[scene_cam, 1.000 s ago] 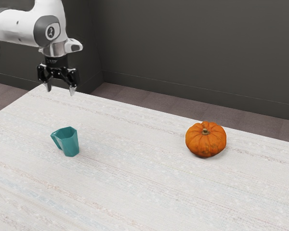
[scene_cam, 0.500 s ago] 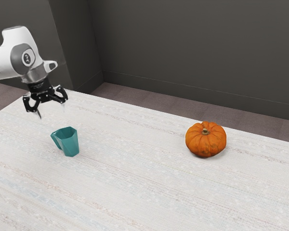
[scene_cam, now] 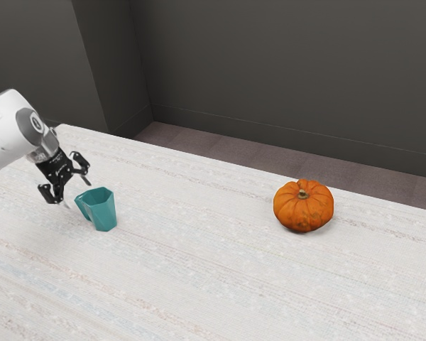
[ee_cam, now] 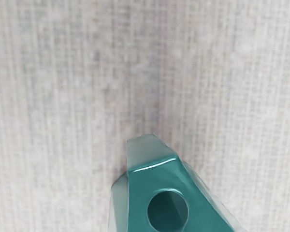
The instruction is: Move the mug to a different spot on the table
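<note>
On the exterior view's left, arm (scene_cam: 13,133) comes in low over the bench (scene_cam: 220,284), hand tilted down toward the view's right. Bench is pale, woven-looking, and spans most of the view; dark walls and brownish floor behind it. Pumpkin (scene_cam: 303,205), orange, sits upright on the bench toward the view's right, well apart from everything else. Mug (scene_cam: 101,208), teal, faceted, stands upright on the bench at the view's left, mouth up, handle (scene_cam: 81,203) pointing toward the arm. Pincer (scene_cam: 71,192) is just beside the mug on the handle side and low over the bench. Its fingers are spread wide with nothing gripped, tips near the handle. Can't tell whether a tip touches the mug. Wrist view: mug (ee_cam: 169,193) sits close under the hand, handle side facing the camera, handle hole visible, bench (ee_cam: 63,72) weave beyond it.
</note>
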Controlling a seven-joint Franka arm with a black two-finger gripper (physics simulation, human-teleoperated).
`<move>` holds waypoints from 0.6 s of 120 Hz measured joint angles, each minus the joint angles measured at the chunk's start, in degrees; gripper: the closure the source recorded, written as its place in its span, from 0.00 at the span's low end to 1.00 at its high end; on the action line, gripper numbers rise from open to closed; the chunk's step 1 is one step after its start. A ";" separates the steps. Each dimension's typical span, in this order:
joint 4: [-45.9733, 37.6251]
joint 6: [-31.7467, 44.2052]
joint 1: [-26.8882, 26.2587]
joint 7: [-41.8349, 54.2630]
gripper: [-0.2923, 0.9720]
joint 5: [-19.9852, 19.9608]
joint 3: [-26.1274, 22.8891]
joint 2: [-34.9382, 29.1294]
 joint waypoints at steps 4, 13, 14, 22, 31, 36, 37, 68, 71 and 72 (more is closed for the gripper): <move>-0.05 0.47 0.00 -0.89 0.23 -1.19 0.00 0.31; -0.20 1.70 0.01 -2.71 0.23 -3.55 -0.06 1.15; -0.24 1.83 0.01 -2.90 0.23 -3.79 -0.09 1.28; -0.37 2.75 0.00 -4.32 0.23 -5.27 -0.21 1.99; -0.37 3.62 0.00 -5.71 0.23 -6.74 -0.25 2.51; -0.36 4.07 0.00 -6.40 0.23 -7.35 -0.26 2.94; -0.35 4.15 0.00 -6.53 0.23 -7.45 -0.26 3.05; 0.14 5.77 0.26 -9.75 0.23 -9.32 -0.22 5.80; 0.15 5.90 0.27 -9.99 0.24 -9.50 -0.29 5.91; 0.15 5.94 0.27 -10.07 0.24 -9.55 -0.31 5.93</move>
